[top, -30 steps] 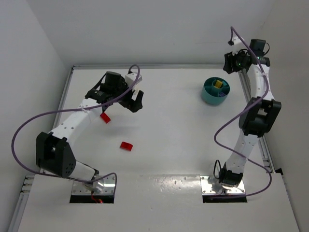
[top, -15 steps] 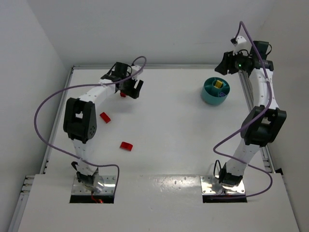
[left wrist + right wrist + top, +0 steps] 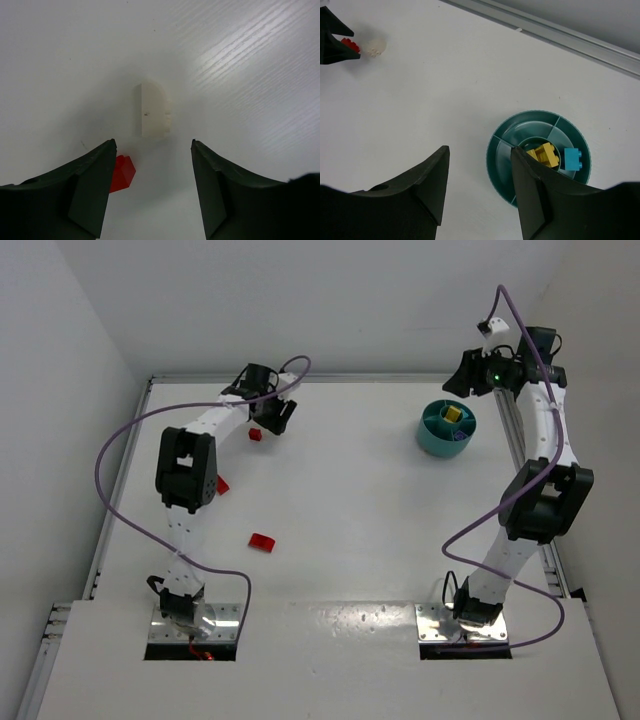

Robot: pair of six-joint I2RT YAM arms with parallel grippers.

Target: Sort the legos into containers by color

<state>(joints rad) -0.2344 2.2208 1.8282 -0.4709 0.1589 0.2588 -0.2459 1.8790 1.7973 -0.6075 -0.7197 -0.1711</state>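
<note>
Upper left on the worktop, the left gripper, jaws apart, lines up on a white lego (red lego alongside); next it probably must straddle only the white. Upper right, the right gripper hovers spread near the teal tub.

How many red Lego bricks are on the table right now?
3. The far red brick lies beside the left end effector; the middle red brick peeks from behind the left arm; the near red brick lies in the open. More may hide under the arms.
</note>
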